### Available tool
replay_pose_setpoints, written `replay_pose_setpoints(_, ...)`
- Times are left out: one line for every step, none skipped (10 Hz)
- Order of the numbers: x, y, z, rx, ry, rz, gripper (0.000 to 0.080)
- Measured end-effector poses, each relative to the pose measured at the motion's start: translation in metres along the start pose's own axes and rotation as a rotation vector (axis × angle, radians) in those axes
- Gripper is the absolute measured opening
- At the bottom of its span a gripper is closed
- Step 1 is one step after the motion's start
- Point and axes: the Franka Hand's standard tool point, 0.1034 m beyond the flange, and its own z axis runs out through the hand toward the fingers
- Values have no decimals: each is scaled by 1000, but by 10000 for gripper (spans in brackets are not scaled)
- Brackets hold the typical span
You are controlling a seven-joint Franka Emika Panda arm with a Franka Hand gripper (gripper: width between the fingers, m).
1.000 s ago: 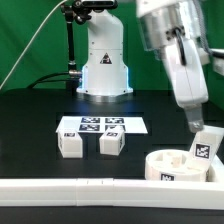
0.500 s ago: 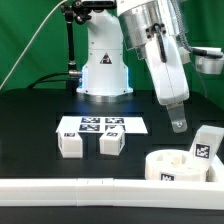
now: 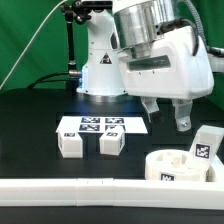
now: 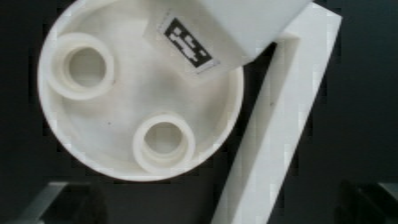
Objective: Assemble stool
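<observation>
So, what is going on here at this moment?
A Panda arm is building a small white stool. Its jaws are open and empty, and they hang above the table without touching any part. One leg seems to stand upright in the seat disc. A second leg and a third leg sit side by side on the table, near the marker board.

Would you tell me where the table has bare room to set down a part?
Bare table lies to the exterior view's left of the marker board and the two loose legs. The exterior view's right is crowded: seat disc, another leg, and the gripper overhead.
</observation>
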Motion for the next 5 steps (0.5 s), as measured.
replay_pose_setpoints(0, 0, 0, 0, -1, -54, 649)
replay_pose_setpoints(1, 1, 1, 0, 0, -139, 649)
replay_pose_setpoints(1, 1, 1, -1, 0, -187, 649)
replay_pose_setpoints(2, 1, 1, -1, 0, -280, 649)
replay_pose_setpoints(2, 1, 1, -1, 0, -347, 649)
